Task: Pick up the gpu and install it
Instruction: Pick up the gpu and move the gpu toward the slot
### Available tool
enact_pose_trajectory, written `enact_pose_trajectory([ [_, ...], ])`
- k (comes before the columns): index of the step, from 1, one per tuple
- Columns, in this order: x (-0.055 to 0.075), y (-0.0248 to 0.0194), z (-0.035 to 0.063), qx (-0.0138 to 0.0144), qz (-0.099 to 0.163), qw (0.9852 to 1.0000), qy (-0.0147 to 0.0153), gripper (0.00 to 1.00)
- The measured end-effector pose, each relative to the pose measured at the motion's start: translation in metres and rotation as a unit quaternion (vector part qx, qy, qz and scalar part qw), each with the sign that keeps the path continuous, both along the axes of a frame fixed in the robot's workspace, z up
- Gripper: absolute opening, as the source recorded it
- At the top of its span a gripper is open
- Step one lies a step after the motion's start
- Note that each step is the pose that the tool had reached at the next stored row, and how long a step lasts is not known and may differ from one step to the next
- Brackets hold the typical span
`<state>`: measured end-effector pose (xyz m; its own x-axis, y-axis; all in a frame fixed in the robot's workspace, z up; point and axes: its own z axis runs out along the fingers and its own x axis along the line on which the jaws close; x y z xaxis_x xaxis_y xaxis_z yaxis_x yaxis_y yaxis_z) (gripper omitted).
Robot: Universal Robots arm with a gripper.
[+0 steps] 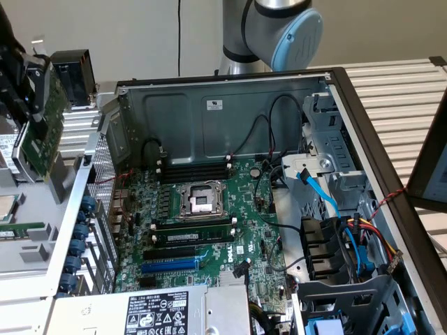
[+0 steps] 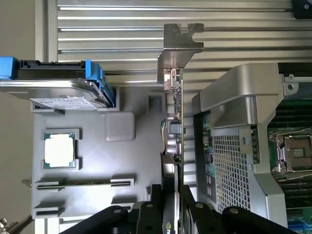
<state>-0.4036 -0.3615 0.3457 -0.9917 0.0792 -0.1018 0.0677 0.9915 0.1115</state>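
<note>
The gpu (image 1: 40, 129) is a short green card held up in the air at the exterior view's left, outside the open computer case (image 1: 223, 98). My gripper (image 1: 24, 84) is shut on its upper end. In the wrist view the gpu (image 2: 176, 122) shows edge-on between my fingers (image 2: 195, 214), with its silver end bracket (image 2: 179, 41) at the far end from my gripper (image 2: 173, 200). It hangs above the grey tray (image 2: 122, 161), just beside the case's perforated rear wall (image 2: 224, 161). The green motherboard (image 1: 237, 230) lies inside the case, its blue slot (image 1: 171, 265) unoccupied and one black memory slot holding a green memory stick.
The grey tray holds a CPU chip (image 2: 59, 150), a blue-framed hard drive (image 2: 58, 83) and a memory stick (image 2: 83, 184). Inside the case are the CPU socket (image 1: 199, 199), cables (image 1: 349, 237), drive bays (image 1: 335, 272) and the power supply (image 1: 154, 310). The arm's base (image 1: 272, 28) stands behind the case.
</note>
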Motion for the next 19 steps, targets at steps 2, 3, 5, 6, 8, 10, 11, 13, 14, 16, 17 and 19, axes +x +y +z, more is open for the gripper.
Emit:
enact_pose_trajectory([
  [2,0.001,-0.0001,0.0092,0.0000,-0.001,1.0000,0.0005,0.27],
  [3,0.001,-0.0002,0.0137,0.0000,-0.001,1.0000,0.0009,0.27],
  [5,0.003,-0.0004,0.0228,0.0000,-0.002,1.0000,0.0014,0.27],
  [6,0.004,-0.0004,0.0272,0.0000,-0.002,1.0000,0.0016,0.27],
  [8,0.009,-0.0009,0.0364,0.0000,-0.002,1.0000,0.0015,0.27],
  [10,0.017,-0.0021,0.0455,0.0000,-0.002,1.0000,0.0016,0.27],
  [11,0.021,-0.0027,0.0501,0.0000,-0.002,1.0000,0.0017,0.27],
  [13,0.028,-0.0046,0.0593,0.0000,-0.002,1.0000,0.0022,0.27],
  [14,0.031,-0.0058,0.0639,0.0000,-0.002,1.0000,0.0024,0.27],
  [16,0.040,-0.0085,0.0713,0.0003,-0.002,1.0000,0.0026,0.27],
  [17,0.044,-0.0098,0.0736,0.0005,-0.002,1.0000,0.0026,0.27],
  [19,0.052,-0.0125,0.0764,0.0014,-0.002,1.0000,0.0026,0.27],
])
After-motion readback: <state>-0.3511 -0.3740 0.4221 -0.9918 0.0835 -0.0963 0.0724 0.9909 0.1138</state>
